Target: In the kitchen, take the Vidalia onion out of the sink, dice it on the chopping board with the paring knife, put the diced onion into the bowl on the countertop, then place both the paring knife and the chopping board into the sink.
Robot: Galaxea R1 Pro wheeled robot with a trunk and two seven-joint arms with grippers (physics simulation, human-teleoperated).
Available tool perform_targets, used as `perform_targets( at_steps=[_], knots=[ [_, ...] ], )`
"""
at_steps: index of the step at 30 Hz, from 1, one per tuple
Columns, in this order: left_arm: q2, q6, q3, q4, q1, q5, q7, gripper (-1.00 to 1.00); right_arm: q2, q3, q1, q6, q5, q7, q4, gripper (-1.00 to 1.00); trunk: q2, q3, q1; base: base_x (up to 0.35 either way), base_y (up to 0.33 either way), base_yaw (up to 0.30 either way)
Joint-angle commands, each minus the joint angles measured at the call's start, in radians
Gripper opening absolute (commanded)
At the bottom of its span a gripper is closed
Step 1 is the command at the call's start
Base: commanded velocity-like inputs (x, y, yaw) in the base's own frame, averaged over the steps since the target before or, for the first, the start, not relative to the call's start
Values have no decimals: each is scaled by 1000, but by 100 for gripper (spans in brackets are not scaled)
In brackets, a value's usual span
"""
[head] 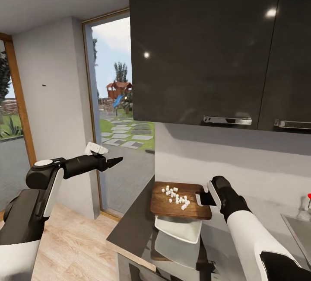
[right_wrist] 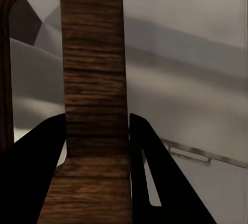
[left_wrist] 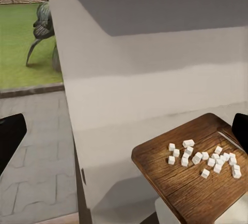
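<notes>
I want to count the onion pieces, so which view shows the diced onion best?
The left wrist view: the diced onion lies close and unblocked on the chopping board. The head view shows it smaller; the right wrist view shows board wood.

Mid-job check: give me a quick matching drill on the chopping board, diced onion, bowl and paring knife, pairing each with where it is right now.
Things:
1. chopping board
2. diced onion
3. bowl
4. paring knife

Places:
A. not to be made out in any of the current views
B. scattered on top of the board
C. on the countertop, under the raised board
D. lifted by its handle end in the right claw

Pairs: 1-D, 2-B, 3-C, 4-A
</notes>
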State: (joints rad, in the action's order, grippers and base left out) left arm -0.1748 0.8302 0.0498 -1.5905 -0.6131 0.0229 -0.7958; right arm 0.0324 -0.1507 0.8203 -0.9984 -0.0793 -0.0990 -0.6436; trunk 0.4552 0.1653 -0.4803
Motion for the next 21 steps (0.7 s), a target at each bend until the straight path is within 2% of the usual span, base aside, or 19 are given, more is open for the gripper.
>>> perform_targets(
  at_steps=[1,21],
  knots=[
    [0,7,1,0,0,2,-2,100,1,-6,0,-3,-7,2,-1,-100,1,0,0,0,0,0],
    [0,7,1,0,0,2,-2,100,1,-6,0,-3,-8,2,-14,-100,1,24,0,0,0,0]
  ],
)
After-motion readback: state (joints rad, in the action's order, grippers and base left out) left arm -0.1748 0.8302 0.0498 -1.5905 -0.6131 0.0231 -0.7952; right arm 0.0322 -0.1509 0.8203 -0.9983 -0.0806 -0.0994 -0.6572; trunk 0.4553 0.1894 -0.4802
